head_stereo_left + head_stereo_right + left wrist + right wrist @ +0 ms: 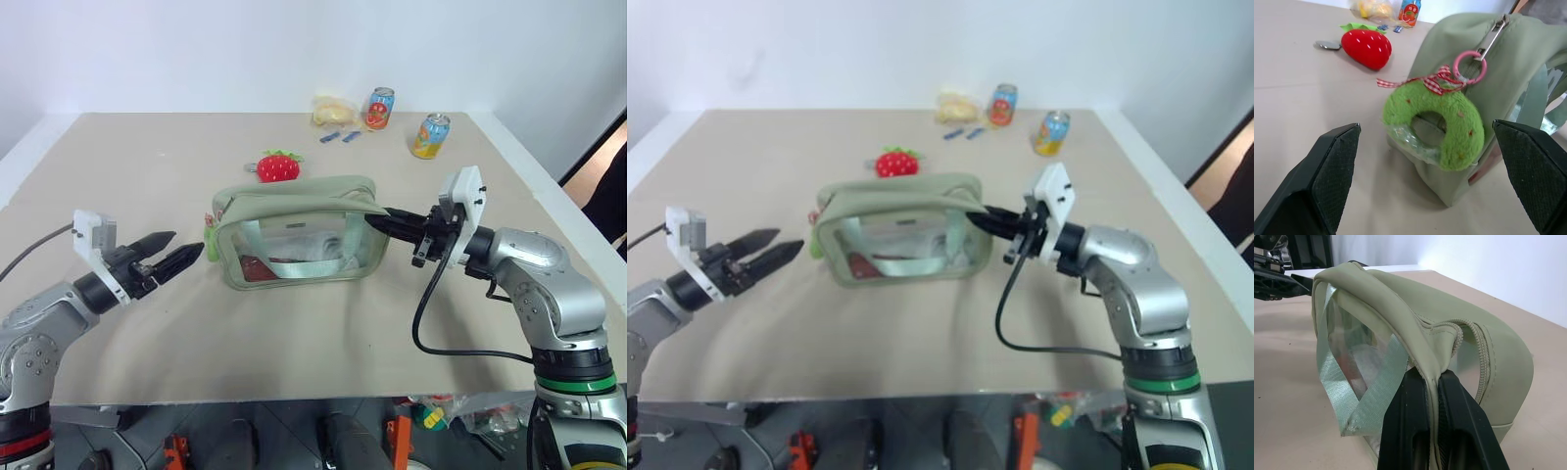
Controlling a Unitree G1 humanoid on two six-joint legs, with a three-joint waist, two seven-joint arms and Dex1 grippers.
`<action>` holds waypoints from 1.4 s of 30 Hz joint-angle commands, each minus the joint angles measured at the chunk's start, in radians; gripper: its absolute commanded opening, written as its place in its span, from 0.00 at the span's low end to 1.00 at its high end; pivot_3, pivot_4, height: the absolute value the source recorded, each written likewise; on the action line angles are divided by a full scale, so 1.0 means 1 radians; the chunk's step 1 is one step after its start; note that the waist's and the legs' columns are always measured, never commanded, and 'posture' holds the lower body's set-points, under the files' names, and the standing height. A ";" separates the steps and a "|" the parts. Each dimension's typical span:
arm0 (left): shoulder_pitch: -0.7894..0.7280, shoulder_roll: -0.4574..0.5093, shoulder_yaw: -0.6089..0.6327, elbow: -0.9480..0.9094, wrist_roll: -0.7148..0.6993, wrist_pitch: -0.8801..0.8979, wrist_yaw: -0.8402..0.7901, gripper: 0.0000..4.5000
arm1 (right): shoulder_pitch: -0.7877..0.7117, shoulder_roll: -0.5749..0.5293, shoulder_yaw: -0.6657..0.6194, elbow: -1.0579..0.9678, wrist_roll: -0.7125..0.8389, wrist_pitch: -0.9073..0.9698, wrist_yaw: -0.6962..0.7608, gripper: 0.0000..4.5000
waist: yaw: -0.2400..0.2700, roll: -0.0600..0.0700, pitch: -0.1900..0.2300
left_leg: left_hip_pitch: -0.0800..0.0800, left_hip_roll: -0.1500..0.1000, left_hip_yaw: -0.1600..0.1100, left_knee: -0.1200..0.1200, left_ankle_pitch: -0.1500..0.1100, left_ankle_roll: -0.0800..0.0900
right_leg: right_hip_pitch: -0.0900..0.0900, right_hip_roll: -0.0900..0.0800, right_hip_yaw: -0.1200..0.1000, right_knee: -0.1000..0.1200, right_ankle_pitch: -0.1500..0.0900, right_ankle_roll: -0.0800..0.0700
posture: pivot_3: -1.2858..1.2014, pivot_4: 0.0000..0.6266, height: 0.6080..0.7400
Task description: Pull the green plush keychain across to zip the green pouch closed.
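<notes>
On the tan table (147, 323), the green pouch (294, 201) is standing upright with its clear window facing the robot, its zipper gaping at the end where the right gripper (1432, 382) is pinching a fold of the top rim between pressed-together fingers, apparently bracing the bag. At the opposite end, the left gripper (167, 253) is hovering with fingers (1327, 166) spread wide, apart from the bag. The green plush keychain (1442, 117), a fuzzy ring hanging by a pink loop from the zipper pull, is dangling just ahead of and between those open fingers, untouched. The step appears to be the approach: next, the left gripper likely needs to advance, close on the plush, and draw it toward the pinned end.
</notes>
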 commanded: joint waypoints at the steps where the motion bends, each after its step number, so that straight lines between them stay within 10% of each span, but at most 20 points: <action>1: -0.001 0.000 -0.013 -0.034 -0.045 0.022 -0.018 1.00 | -0.019 -0.002 -0.003 -0.028 0.003 -0.024 0.006 0.01 | 0.000 0.000 0.000 | 0.000 0.000 0.000 0.000 0.000 0.000 | 0.000 0.000 0.000 0.000 0.000 0.000 | 0.52 0.24 1.00; 7: -0.013 -0.001 -0.048 0.012 -0.002 -0.004 -0.024 1.00 | -0.023 -0.003 -0.002 -0.015 -0.007 -0.036 0.011 0.01 | -0.001 0.000 0.000 | 0.000 0.000 0.000 -0.001 0.000 0.000 | 0.000 0.000 0.000 0.000 0.000 0.000 | 0.52 0.24 1.00; 17: -0.023 0.020 -0.029 0.069 0.023 -0.046 -0.054 0.28 | -0.014 -0.014 -0.007 -0.006 -0.023 -0.048 0.021 0.00 | -0.001 0.000 0.000 | 0.000 0.000 0.000 -0.001 0.000 0.000 | 0.000 0.001 0.000 0.000 0.000 0.000 | 0.52 0.24 1.00; 33: -0.092 0.005 -0.117 0.092 0.095 -0.114 -0.121 0.28 | -0.019 -0.020 -0.009 0.004 -0.037 -0.063 0.026 0.00 | 0.000 0.000 0.000 | 0.000 0.000 0.000 -0.001 0.000 0.000 | 0.000 0.001 0.000 0.000 0.000 0.000 | 0.52 0.24 1.00; 37: -0.107 -0.008 -0.133 0.104 0.153 -0.187 -0.120 0.04 | -0.021 -0.022 -0.007 0.002 -0.038 -0.062 0.024 0.00 | 0.000 0.000 0.000 | 0.000 0.000 0.000 -0.001 0.000 0.000 | 0.000 0.001 0.001 0.000 0.000 0.000 | 0.52 0.24 1.00; 42: -0.138 -0.016 -0.145 0.145 0.244 -0.300 -0.105 0.01 | -0.026 -0.021 -0.003 -0.004 -0.039 -0.057 0.021 0.00 | 0.001 0.000 0.000 | 0.000 0.000 0.000 -0.001 0.000 0.000 | 0.000 0.001 0.001 0.000 0.000 0.000 | 0.52 0.24 1.00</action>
